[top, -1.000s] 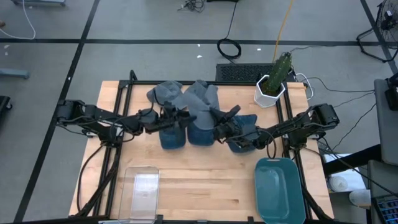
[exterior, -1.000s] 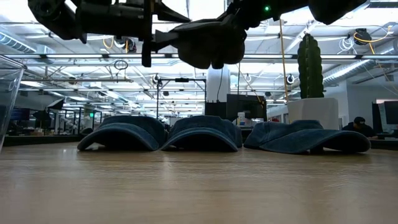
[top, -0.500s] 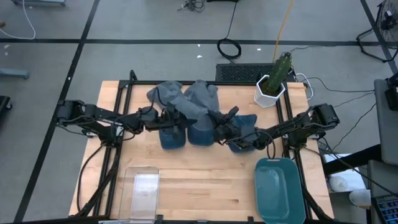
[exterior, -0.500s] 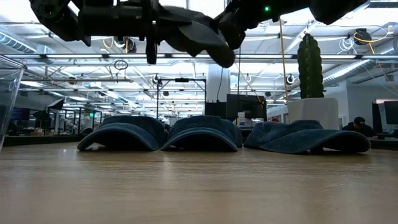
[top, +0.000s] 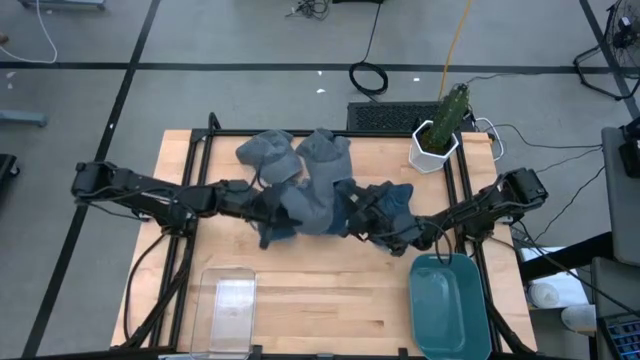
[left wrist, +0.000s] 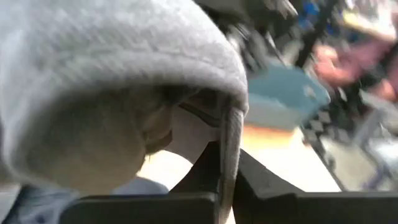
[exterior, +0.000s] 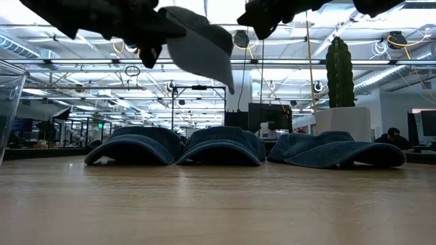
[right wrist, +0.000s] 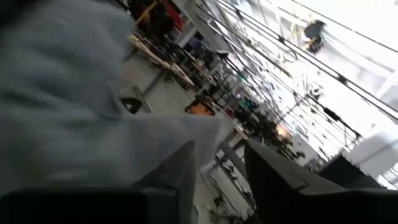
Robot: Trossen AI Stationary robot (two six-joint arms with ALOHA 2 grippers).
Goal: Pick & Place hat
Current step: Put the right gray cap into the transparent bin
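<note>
A grey hat (top: 305,205) hangs high above the table's middle, over a row of three dark blue hats (exterior: 225,144) that rest on their rims on the wood. My left gripper (top: 268,207) reaches in from the table's left and is shut on the grey hat (exterior: 197,44). My right gripper (top: 352,215) stands just to the hat's right, open, with nothing between its fingers (right wrist: 186,168). In the low view it (exterior: 262,19) is clear of the hat. My left gripper pinches the grey hat's rim (left wrist: 225,163) between its two fingers, which come at it about level from the table's left. The hat is lifted clear of the table and the blue hats. Its crown bulges away from the fingers and its hollow inside (left wrist: 118,143) faces the wrist.
Two more grey hats (top: 265,150) lie at the table's far edge. A cactus in a white pot (top: 437,140) stands at the far right, a teal tray (top: 450,305) at the near right, and a clear container (top: 230,305) at the near left.
My left gripper has shut on the grey hat and rolled, drawing it slightly toward the table's left and near edge. My right gripper has opened, let go and backed off to the right. The hat, bunched between both grippers before, now hangs spread out from the left gripper alone.
</note>
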